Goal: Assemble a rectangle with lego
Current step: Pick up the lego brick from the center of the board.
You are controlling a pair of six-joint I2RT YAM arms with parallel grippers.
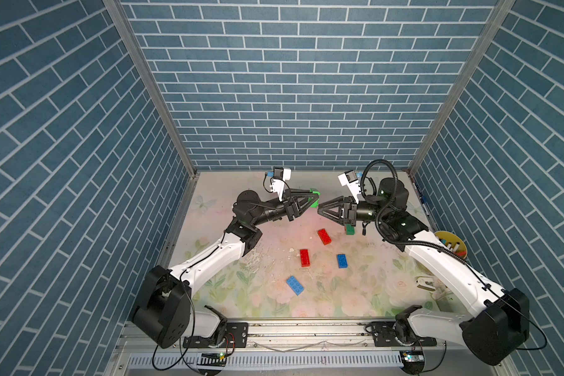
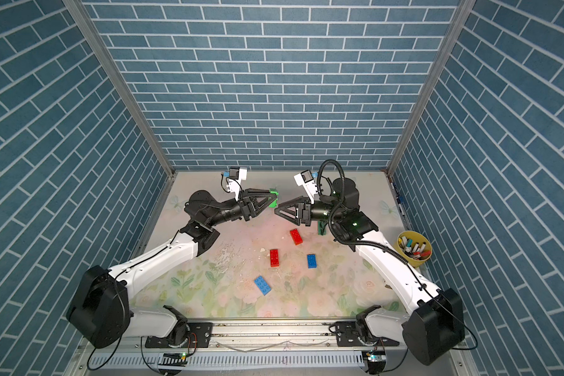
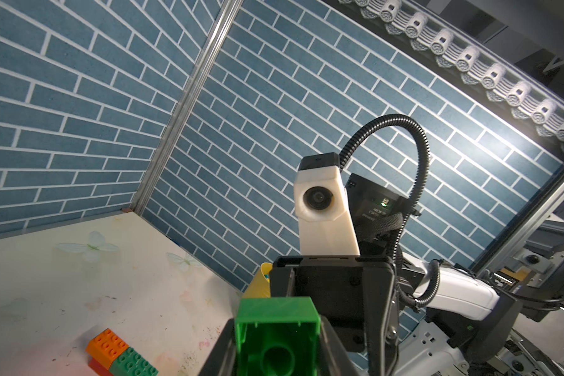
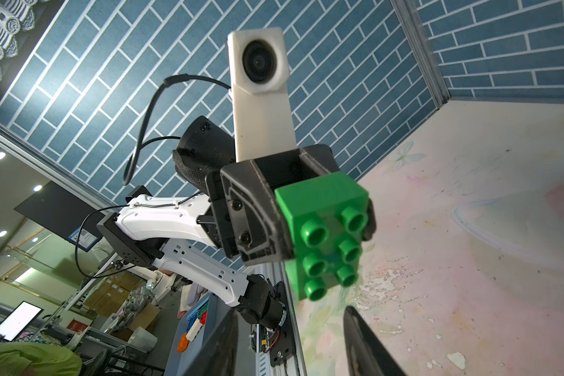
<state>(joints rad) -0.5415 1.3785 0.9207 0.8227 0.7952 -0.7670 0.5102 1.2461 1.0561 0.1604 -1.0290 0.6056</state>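
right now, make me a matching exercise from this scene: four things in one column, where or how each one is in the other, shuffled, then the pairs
Things
1. green brick
2. light blue brick
3. orange brick
4. yellow cup

Place or state
A. holds markers
B. lies alone, nearest the table's front edge
C. clamped in the left gripper
D. touches a dark green brick

Pairs: 1-C, 2-B, 3-D, 4-A

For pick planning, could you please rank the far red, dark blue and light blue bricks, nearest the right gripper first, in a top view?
From the right gripper:
1. Far red brick, centre.
2. Dark blue brick, right of centre.
3. Light blue brick, front.
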